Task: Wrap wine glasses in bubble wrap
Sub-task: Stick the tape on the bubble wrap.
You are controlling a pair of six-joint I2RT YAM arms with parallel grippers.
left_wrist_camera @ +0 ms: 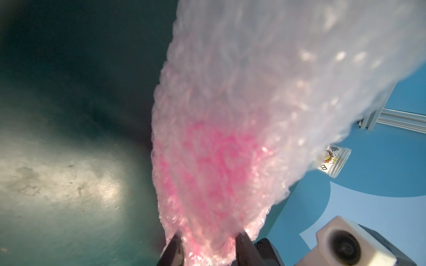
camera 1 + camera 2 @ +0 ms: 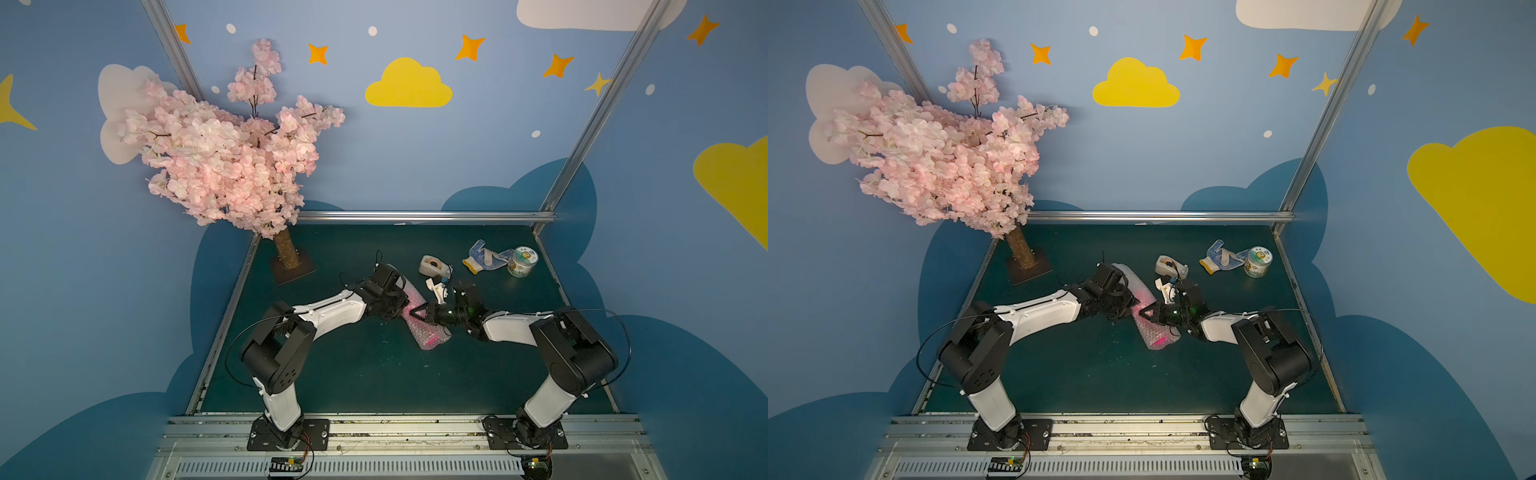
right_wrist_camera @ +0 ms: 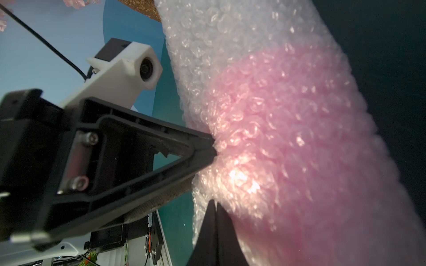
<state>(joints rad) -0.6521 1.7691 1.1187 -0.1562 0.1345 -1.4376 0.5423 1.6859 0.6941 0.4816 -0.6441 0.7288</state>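
The bubble wrap (image 2: pixel 422 328) (image 2: pixel 1152 330) lies rolled into a tube on the dark green table, slanting toward the front right. The hot-pink wine glass (image 1: pixel 207 165) (image 3: pixel 288 119) shows through it as a pink blur. My left gripper (image 1: pixel 208 253) (image 2: pixel 402 309) is shut on the wrapped glass, one finger (image 1: pixel 243 247) on each side of the roll. My right gripper (image 3: pixel 214 203) (image 2: pixel 412 312) is shut, its tips pressed against the roll from the right. Whether they pinch a fold does not show.
A beige tape dispenser (image 2: pixel 432 266) stands just behind the grippers. A blue and white glove (image 2: pixel 484 257) and a small labelled tub (image 2: pixel 521 262) lie at the back right. The blossom tree's trunk (image 2: pixel 286 253) stands at the back left.
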